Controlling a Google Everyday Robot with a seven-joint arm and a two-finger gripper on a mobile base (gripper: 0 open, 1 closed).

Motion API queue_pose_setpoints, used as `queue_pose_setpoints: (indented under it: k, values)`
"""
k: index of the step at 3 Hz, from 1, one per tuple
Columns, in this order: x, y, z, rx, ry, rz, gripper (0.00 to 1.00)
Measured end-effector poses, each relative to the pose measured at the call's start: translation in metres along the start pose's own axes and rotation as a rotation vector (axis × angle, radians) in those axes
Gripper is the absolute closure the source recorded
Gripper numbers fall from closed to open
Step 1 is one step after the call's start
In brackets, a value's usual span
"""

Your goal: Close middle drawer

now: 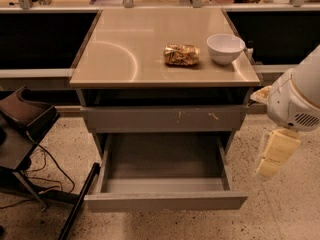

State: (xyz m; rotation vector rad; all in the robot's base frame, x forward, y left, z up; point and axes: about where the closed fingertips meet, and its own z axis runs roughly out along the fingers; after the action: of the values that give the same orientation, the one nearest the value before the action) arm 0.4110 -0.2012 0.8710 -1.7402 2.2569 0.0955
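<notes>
The middle drawer point(165, 202) is pulled far out under the table. It has a plain grey flat front and an empty grey box interior point(164, 159). Above it is a shut grey drawer front with pale scratch marks point(165, 118). My gripper point(274, 156), pale yellow, hangs below the white arm housing point(295, 96) at the right. It is beside the open drawer's right side, apart from it and above the floor.
On the beige tabletop point(125, 49) stand a white bowl point(225, 48) and a gold can on its side. A dark chair-like stand point(22, 121) with cables and a black bar point(77, 204) is on the floor at the left, close to the drawer's left corner.
</notes>
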Motion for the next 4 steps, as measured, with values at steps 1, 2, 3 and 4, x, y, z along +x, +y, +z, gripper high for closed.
queue_pose_setpoints:
  k: [1, 2, 3, 4]
  values:
    - [-0.001, 0.013, 0.024, -0.006, -0.017, 0.001, 0.00]
    - [-0.010, 0.045, 0.086, -0.052, -0.084, 0.019, 0.00]
    - [-0.008, 0.086, 0.159, -0.104, -0.118, 0.065, 0.00]
    - [0.004, 0.119, 0.233, -0.172, -0.098, 0.083, 0.00]
